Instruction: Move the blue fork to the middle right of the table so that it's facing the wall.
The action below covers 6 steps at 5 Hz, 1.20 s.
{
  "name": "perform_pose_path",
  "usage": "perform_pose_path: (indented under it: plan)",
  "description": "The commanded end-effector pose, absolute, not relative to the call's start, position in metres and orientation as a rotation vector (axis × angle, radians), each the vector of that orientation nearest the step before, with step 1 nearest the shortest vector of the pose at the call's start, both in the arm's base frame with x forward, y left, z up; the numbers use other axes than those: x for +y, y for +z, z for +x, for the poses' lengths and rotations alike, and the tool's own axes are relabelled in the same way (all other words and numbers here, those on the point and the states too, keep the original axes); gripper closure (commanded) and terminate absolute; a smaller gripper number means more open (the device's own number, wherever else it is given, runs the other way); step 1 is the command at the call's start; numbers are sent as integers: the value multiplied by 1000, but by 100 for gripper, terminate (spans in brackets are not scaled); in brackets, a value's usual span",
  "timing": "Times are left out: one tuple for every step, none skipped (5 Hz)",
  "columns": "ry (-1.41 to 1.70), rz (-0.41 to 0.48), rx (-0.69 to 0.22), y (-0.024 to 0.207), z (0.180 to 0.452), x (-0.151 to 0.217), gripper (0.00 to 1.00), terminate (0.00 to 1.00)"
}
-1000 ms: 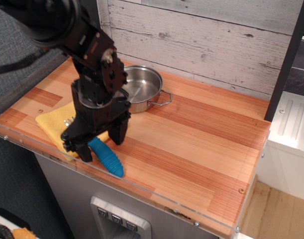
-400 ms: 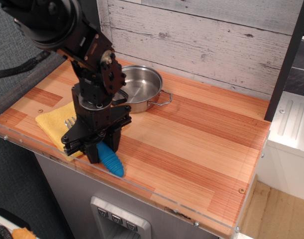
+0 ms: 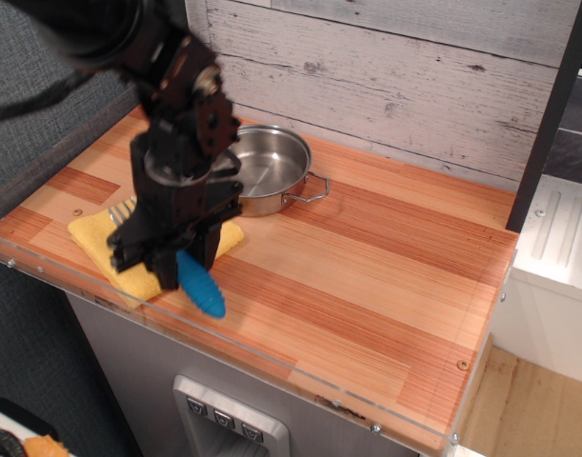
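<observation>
No legible text, label, brand, number or sign appears in this view. The table (image 3: 367,276), the wall (image 3: 395,76), the pan (image 3: 271,167), the yellow cloth (image 3: 100,238) and the grey unit below the counter (image 3: 224,424) carry no readable markings.

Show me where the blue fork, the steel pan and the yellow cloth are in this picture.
blue fork (image 3: 203,290), main camera view, on the ribbed blue handle below the gripper.
steel pan (image 3: 271,164), main camera view, on the inner bowl.
yellow cloth (image 3: 90,231), main camera view, on its left part.
</observation>
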<state>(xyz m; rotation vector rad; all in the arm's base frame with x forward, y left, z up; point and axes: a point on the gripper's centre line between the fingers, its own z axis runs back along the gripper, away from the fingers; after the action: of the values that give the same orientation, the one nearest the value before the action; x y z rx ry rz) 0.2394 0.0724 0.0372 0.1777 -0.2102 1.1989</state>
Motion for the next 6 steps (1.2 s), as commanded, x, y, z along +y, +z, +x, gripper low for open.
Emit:
perform_pose_path:
  plan:
    - [1065,181,-294,79,261,48,100,0]
    - [844,208,-317,87,273,11,100,0]
    - [600,146,-338,90,288,-21,100,0]
    - [430,92,-339,82,298,-45,100,0]
    - [380,47,-309,72,310,-63,100,0]
    - [360,6,-277,62,324,-80,100,0]
